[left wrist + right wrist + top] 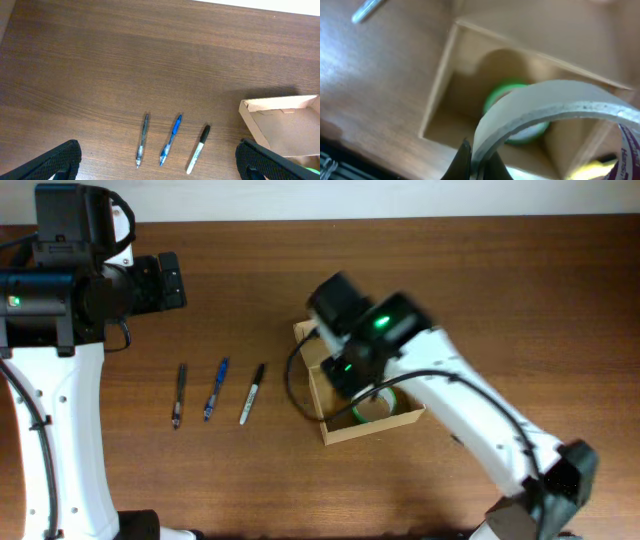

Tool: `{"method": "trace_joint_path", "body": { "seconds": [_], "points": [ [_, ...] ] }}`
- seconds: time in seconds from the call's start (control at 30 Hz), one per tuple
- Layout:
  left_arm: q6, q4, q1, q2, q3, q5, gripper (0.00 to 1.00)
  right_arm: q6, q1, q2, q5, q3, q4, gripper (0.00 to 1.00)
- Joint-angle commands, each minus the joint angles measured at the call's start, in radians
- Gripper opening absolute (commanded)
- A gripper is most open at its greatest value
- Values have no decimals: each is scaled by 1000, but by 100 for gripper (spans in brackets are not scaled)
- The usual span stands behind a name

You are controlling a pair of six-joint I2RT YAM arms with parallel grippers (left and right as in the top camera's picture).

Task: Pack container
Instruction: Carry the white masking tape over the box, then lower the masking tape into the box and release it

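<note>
Right pincer (pixel 477 162) pinches a tape roll (pixel 555 97) over the container (pixel 440 85) — left pincer (pixel 159 167) spread wide above the table (pixel 100 60).

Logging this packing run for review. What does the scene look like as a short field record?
container: open cardboard container, green roll inside
right end effector: right end effector shut on tape roll, above the container
left end effector: left end effector open, empty
unpacked: grey pen, blue pen, marker, beside the container

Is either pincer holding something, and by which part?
The right pincer holds a tape roll by its wall, over the box. The left pincer is open and empty.
</note>
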Motion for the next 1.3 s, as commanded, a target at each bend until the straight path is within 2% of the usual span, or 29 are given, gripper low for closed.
{"method": "trace_joint_path", "body": {
  "seconds": [0.0,0.2,0.37,0.9,1.27],
  "points": [
    [16,-1,3,6,14,16,99,36,35,6,-66,-115,71,4],
    [16,-4,3,6,14,18,99,35,38,6,-98,-304,171,4],
    [16,-4,3,6,14,18,99,35,38,6,-99,-366,208,4],
    [16,-6,3,6,14,18,99,24,38,6,-278,-365,312,4],
    [16,-8,3,6,14,18,99,5,37,6,-278,-330,342,4]
  ]
}}
